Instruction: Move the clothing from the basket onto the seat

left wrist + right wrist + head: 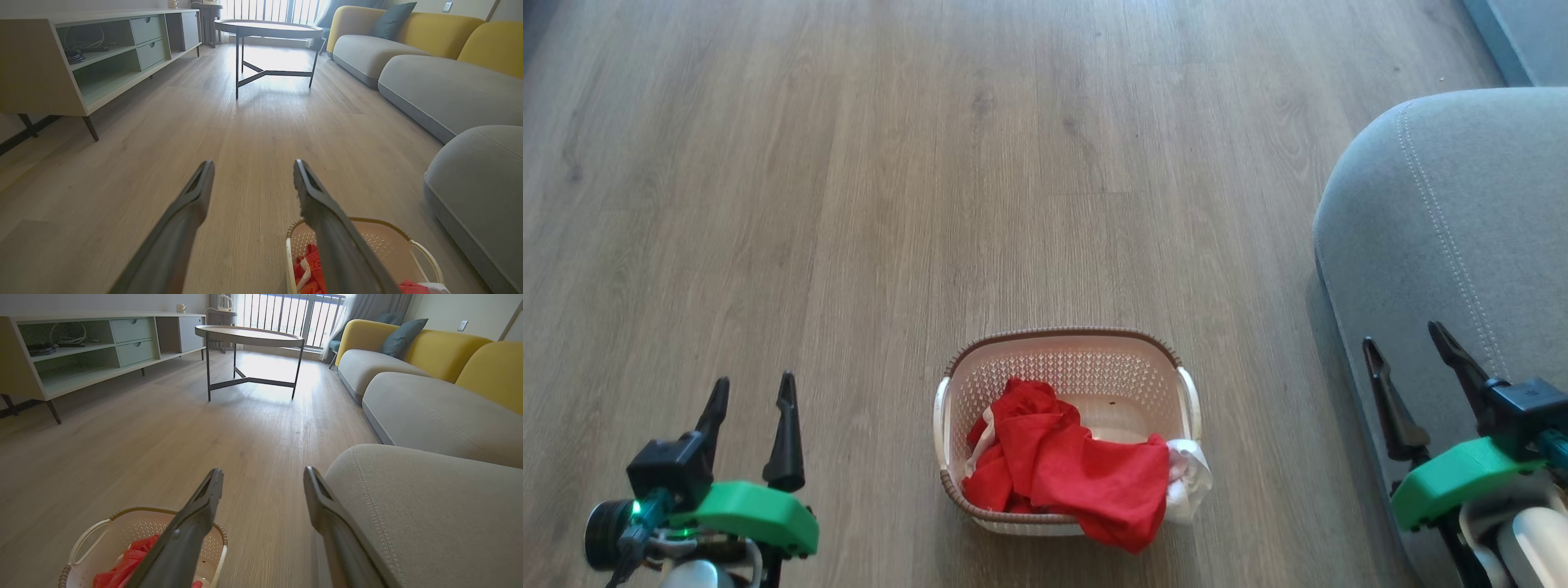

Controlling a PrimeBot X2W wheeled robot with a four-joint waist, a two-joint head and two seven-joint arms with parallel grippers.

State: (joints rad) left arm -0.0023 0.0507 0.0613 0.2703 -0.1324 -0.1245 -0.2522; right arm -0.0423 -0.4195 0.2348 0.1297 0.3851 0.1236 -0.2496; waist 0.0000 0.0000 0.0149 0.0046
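Clothing [1078, 469] lies heaped in the near half of the basket [1066, 333]. The big red garment [1094, 474] is bunched across the middle with one end spilling over the near rim. The white piece [1192, 478] is tucked at the near right corner and also droops over the edge. The basket stands on the wooden floor [849, 204] between the two arms, and the grey seat [1445, 212] is off to its right, apart from it.

Both hands are empty. The left gripper [754, 380] hangs with its fingers fully spread, well to the left of the basket. The right gripper [1402, 335] is spread just as wide, in front of the seat's rounded edge.

The step in hand looks like the first reach, and the right arm seems the better choice, since it sits on the seat's side. It should come down from above onto the thick red fold in the middle of the heap, fingers wide, and close on a good bunch of cloth without touching the perforated wall. The lift should go straight up until the trailing end clears the rim; a sideways pull would likely drag or tip the light basket. The white piece may ride along, tangled in the red. The release belongs well in from the seat's curved edge, or the fabric may slide off.
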